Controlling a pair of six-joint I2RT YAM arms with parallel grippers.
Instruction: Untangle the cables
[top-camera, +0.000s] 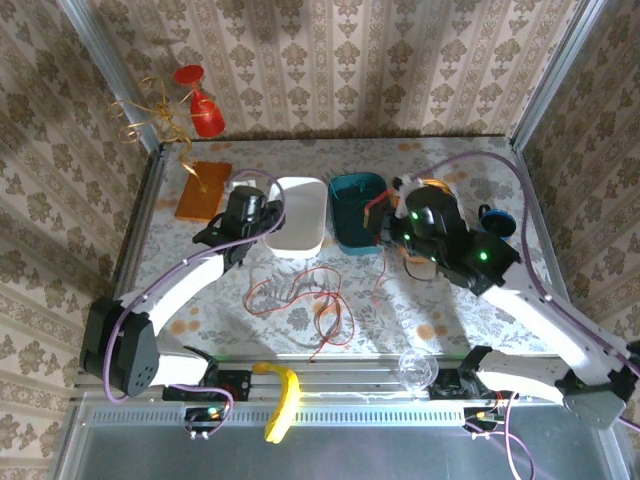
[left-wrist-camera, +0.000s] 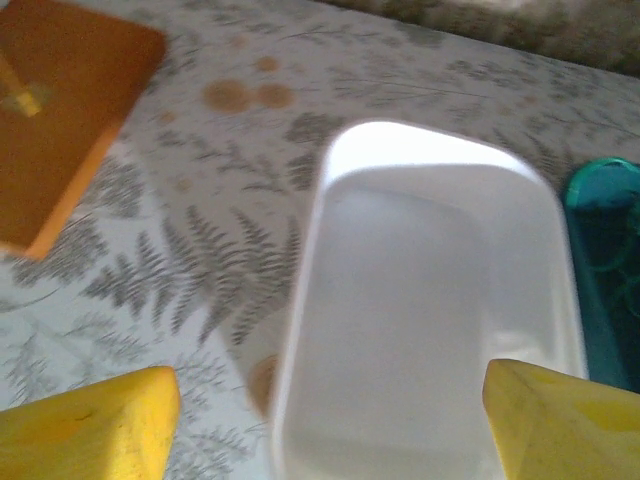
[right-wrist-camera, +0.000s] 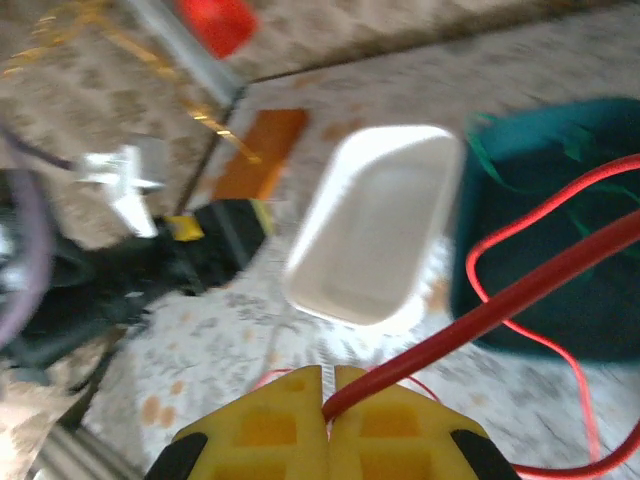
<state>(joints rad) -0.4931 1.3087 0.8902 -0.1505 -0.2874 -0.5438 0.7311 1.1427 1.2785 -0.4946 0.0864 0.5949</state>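
Plainly, the teal tray holds green cable.

Cables before left tray, right tray beside it, board farther left.

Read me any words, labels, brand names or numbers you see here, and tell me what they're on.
No readable text, label, number or sign in any view.
The white rectangular plastic tray, the teal plastic tray, the flat orange board and the thin red cable look unmarked.

Left fingers apart — right fingers together
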